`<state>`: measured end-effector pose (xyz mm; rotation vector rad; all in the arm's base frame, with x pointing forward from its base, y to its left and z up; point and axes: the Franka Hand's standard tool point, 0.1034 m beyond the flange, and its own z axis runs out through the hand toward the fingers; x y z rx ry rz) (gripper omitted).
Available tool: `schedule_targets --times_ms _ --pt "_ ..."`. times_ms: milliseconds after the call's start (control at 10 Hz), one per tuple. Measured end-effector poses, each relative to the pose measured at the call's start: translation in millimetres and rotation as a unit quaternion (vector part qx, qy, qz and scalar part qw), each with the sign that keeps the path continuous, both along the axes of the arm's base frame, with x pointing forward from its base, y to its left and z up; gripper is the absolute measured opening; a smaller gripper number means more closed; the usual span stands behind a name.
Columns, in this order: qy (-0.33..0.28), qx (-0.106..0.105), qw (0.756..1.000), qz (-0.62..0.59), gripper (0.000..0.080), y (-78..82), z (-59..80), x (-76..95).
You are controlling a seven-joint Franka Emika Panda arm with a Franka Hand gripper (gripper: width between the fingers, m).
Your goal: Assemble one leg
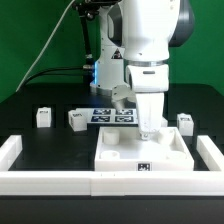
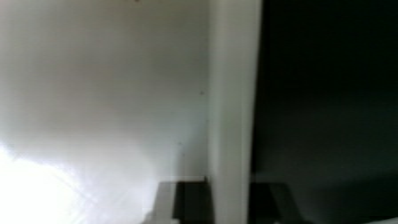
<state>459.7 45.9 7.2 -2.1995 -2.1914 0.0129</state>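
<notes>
My gripper (image 1: 149,117) is down over the middle of the far edge of the large flat white panel (image 1: 135,157). It is shut on the raised far wall of the panel. In the wrist view the wall (image 2: 231,120) is a long white bar running out from between the two dark fingers (image 2: 187,203) of the gripper (image 2: 231,197). The panel (image 2: 98,100) fills one side of it and the black table the other. Three legs with marker tags stand on the table: two at the exterior view's left (image 1: 43,117) (image 1: 77,119) and one at the right (image 1: 185,122).
The marker board (image 1: 108,115) lies behind the panel. White border rails run along the left (image 1: 10,152), right (image 1: 210,152) and front (image 1: 110,186) of the work area. A green wall and cables stand behind the arm.
</notes>
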Motion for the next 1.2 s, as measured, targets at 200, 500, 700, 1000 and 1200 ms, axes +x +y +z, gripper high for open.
schedule_targets --times_ms 200,500,700,1000,1200 --pt "0.000 0.000 1.000 -0.001 0.0061 -0.8 -0.1 0.1" --pt "-0.003 0.005 1.000 0.008 0.0061 15.1 -0.3 4.5" --pt "-0.008 0.010 1.000 0.017 0.0061 34.0 -0.2 13.1" --pt "-0.007 0.006 1.000 0.006 0.0082 34.1 -0.3 15.8" --pt "-0.006 0.006 1.000 0.006 0.0287 33.9 -0.5 15.5"
